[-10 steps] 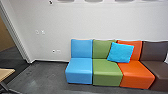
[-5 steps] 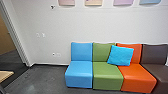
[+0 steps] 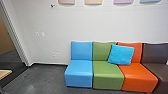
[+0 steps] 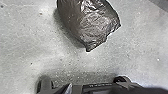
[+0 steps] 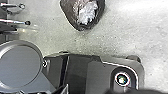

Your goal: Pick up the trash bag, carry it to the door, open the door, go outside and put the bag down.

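In the head view, the pale wood table corner (image 3: 5, 74) could snag the robot or its load if it drove too tightly towards the pale doorway frame (image 3: 15, 40).

In the left wrist view, the shiny dark plastic trash bag (image 4: 90, 22) appears over the grey floor (image 4: 25, 55); if held, its thin plastic might tear or swing against the robot's dark base (image 4: 97, 88). The wrist camera faces downward.

In the right wrist view, that camera also faces downward, the bag near the base. Whether either gripper is closed, or the bag is held, cannot be told.

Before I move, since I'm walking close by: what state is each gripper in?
Left gripper: can't be told; a dark bag shows in its wrist view.
Right gripper: can't be told either; a dark bag shows there too.
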